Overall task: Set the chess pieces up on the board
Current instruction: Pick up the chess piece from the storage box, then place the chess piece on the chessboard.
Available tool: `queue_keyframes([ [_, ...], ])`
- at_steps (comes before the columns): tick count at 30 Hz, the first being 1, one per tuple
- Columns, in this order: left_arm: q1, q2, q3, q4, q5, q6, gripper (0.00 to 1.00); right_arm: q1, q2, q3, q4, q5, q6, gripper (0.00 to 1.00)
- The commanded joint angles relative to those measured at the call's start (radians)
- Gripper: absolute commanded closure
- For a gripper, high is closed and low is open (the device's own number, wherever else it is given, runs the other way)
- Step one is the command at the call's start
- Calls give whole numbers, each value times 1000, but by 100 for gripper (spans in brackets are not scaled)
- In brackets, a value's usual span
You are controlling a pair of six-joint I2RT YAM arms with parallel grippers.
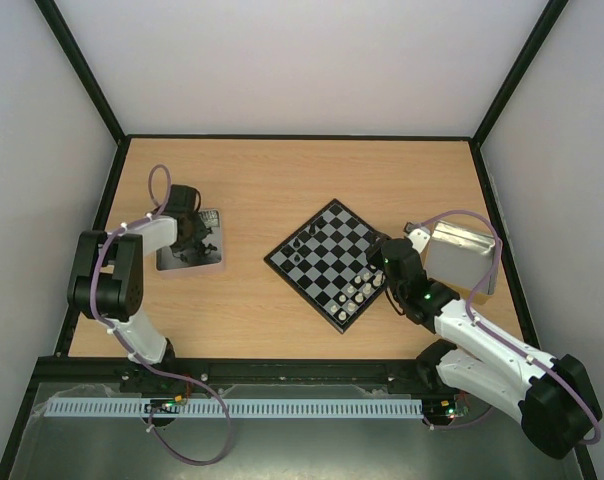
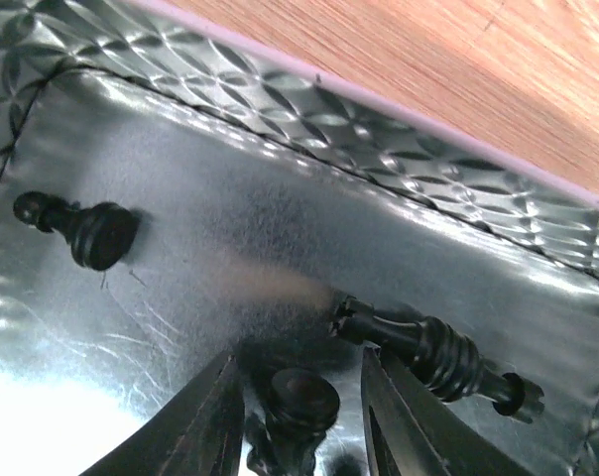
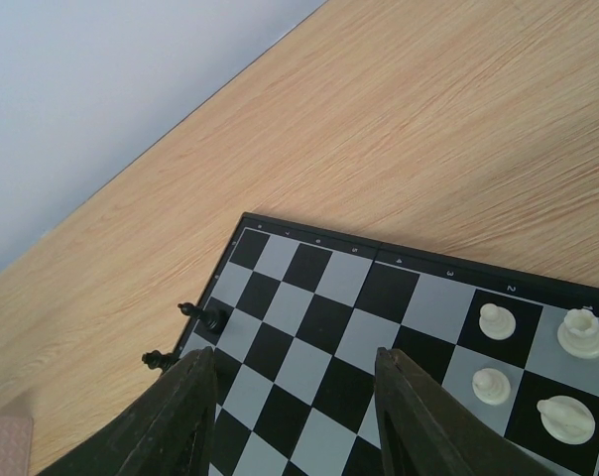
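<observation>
Left gripper (image 2: 297, 355), jaws parted, is straddling a black chess piece (image 2: 301, 397) on the metal tray (image 2: 280, 228) at bottom centre.

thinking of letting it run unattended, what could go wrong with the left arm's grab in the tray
1. The open left gripper straddles one black piece, but a lying black piece sits right beside one finger; closing could nudge it or pinch it too.
2. The tray looks shiny and slick, so the piece may slide out of the grip.
</observation>
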State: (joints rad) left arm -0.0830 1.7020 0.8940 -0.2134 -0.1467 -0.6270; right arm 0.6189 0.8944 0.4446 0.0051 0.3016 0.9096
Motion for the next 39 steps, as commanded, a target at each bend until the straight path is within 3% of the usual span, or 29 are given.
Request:
queue_keyframes([
  [1, 17, 34, 19, -12, 11, 17, 67, -4, 9, 17, 20, 10, 13, 57],
  [5, 19, 29, 16, -15, 12, 17, 79, -4, 12, 19, 24, 7, 13, 57],
  [9, 19, 16, 9, -17, 34, 11, 84, -4, 17, 20, 30, 2, 14, 57],
  [16, 19, -86, -50, 2, 57, -28, 86, -4, 42, 32, 51, -42, -9, 57],
  [22, 18, -268, -122, 47, 172, -129, 85, -4, 106, 62, 138, -231, -125, 50],
  [29, 7, -442, -192, 159, 418, -322, 85, 18, 231, 131, 296, -479, -237, 42],
  [39, -90, -530, -286, 455, 692, -789, 85, 189, 418, 268, 510, -553, -291, 33],
])
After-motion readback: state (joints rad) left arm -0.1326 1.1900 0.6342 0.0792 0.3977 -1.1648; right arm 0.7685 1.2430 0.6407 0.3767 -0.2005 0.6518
